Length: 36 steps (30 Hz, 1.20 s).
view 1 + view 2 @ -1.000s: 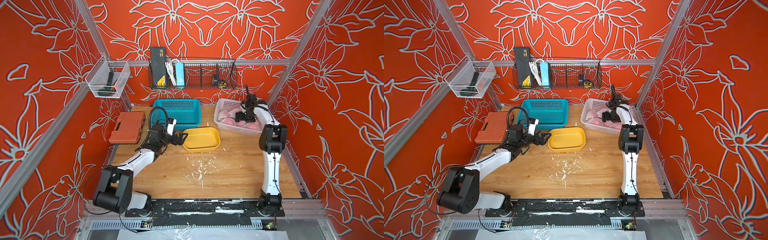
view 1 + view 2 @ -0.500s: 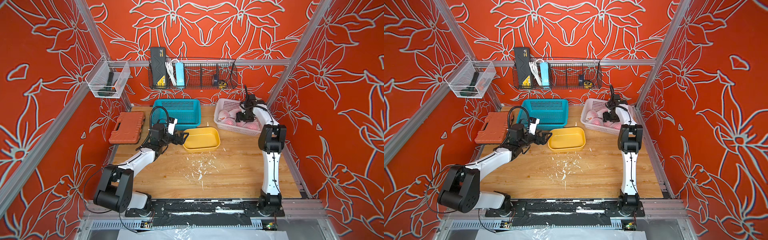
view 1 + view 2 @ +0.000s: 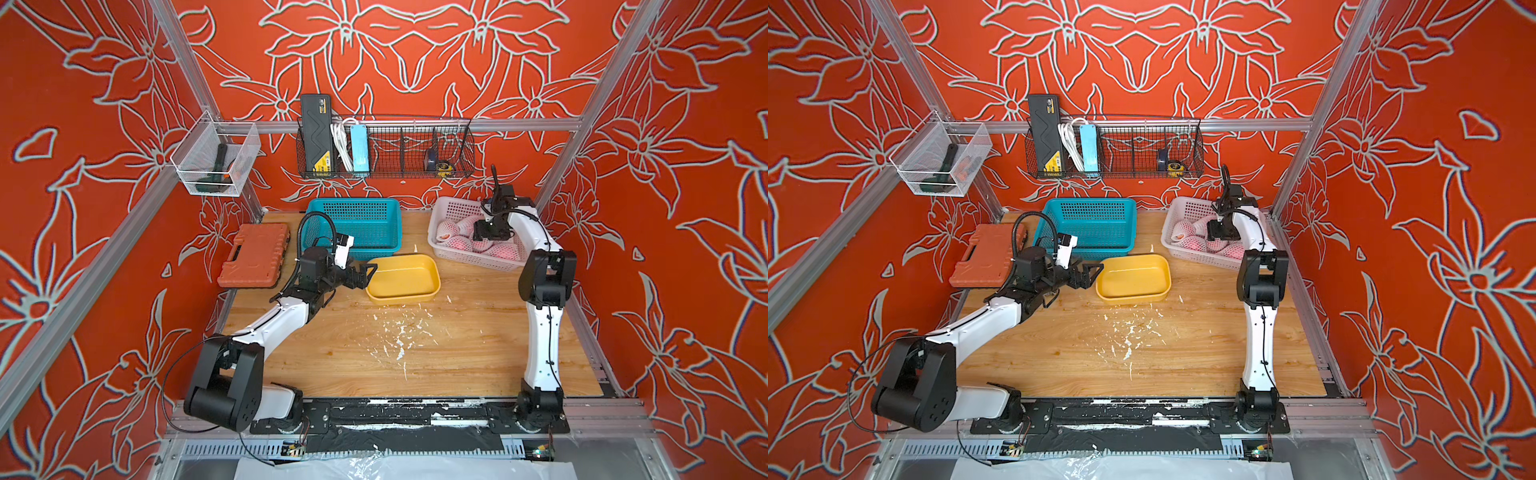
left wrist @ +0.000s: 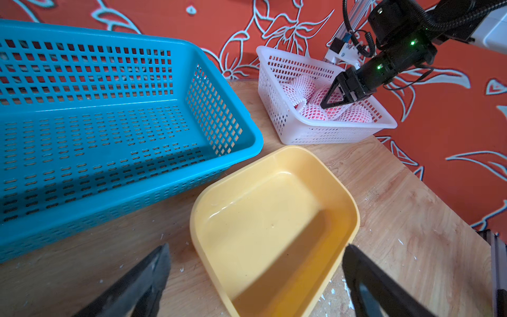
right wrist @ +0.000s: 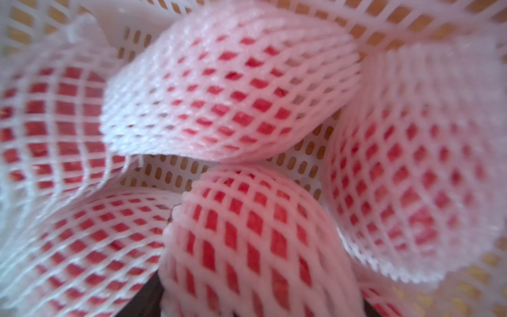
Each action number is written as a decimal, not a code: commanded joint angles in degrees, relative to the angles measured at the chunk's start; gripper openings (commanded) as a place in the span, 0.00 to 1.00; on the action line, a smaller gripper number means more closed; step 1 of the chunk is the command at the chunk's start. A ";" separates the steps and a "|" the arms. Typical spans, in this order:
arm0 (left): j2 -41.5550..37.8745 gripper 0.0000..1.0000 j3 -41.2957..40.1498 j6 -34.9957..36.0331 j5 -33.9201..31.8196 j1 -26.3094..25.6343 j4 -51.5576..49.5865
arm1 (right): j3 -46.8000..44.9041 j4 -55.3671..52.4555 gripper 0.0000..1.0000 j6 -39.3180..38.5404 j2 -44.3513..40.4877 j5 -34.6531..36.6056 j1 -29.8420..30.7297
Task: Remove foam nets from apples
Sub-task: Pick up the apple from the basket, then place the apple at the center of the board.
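The apples (image 5: pixel 253 219) all lay in the white basket (image 3: pixel 473 261) at the far right corner of the worktop (image 3: pixel 457 353), each one wrapped in one of the foam nets (image 5: pixel 175 90). The nets were white, soft mesh sleeves, stretched tight over the fruit so that red skin showed through the diamond-shaped holes and the fruit looked pale pink from above. Their loose open ends flared past the fruit in ragged edges. The netted apples were crowded against one another on the basket's floor. One sat between the fingers of the right tool (image 4: pixel 336 103); whether they pressed it could not be told.
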 commanded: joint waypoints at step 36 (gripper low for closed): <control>-18.93 0.97 -6.54 -2.36 -5.38 -1.99 -12.06 | -47.89 -0.98 0.62 -2.75 -51.40 3.98 23.14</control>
